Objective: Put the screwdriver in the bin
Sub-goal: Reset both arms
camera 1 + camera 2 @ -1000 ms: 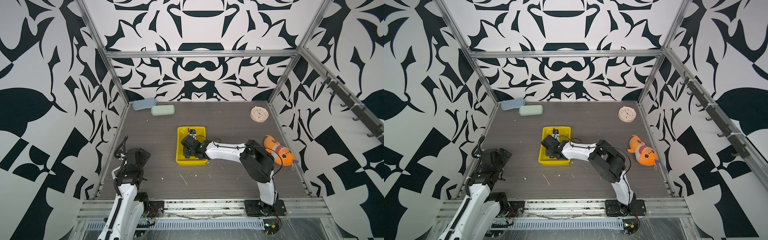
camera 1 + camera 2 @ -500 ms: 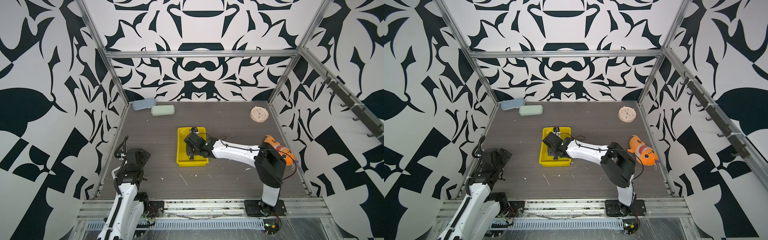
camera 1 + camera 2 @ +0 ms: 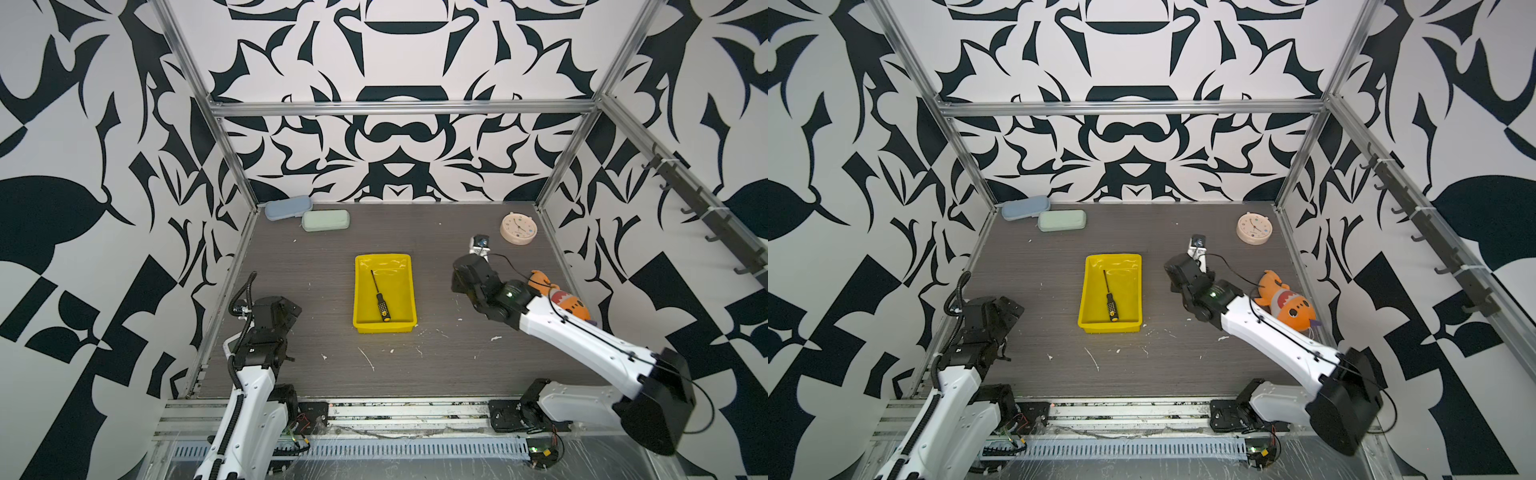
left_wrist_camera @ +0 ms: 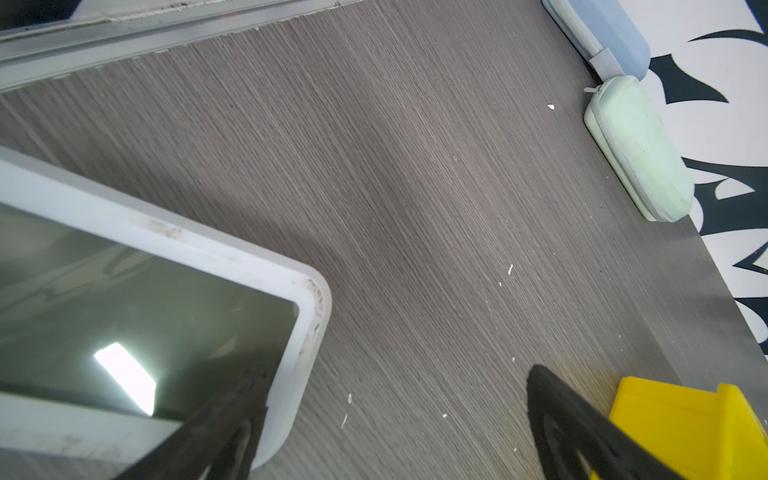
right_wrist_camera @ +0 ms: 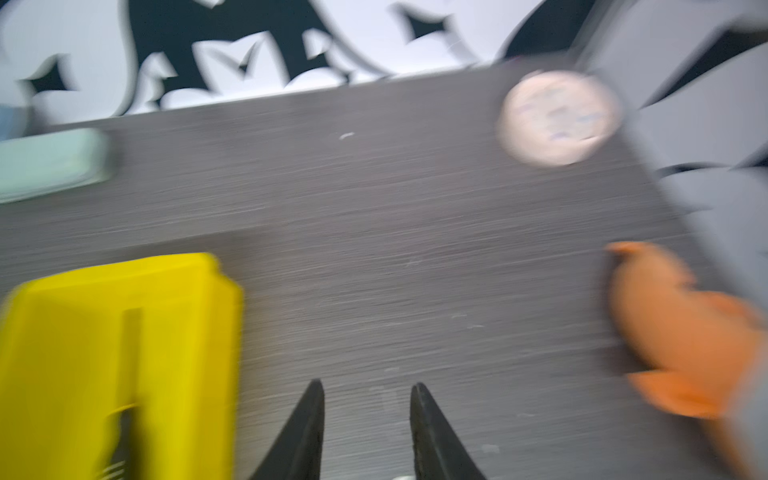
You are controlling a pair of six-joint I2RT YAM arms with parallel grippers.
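Fingers [image 5: 430, 432] of right gripper [image 5: 368, 384] a little apart and empty, left gripper [image 4: 397, 370] spread wide, screwdriver [image 3: 379, 298] lying inside yellow bin [image 3: 384, 328]

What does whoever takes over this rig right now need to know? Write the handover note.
Left claw: open and empty, over bare table on the robot's left, apart from the bin.
Right claw: open and empty, over the table between the bin and the orange plush toy.
Screwdriver: lying flat inside the bin, handle toward the robot, tip toward the back wall. Nothing touches it.
Done: the screwdriver is in the bin and released.
Left: probably only parking both arms.
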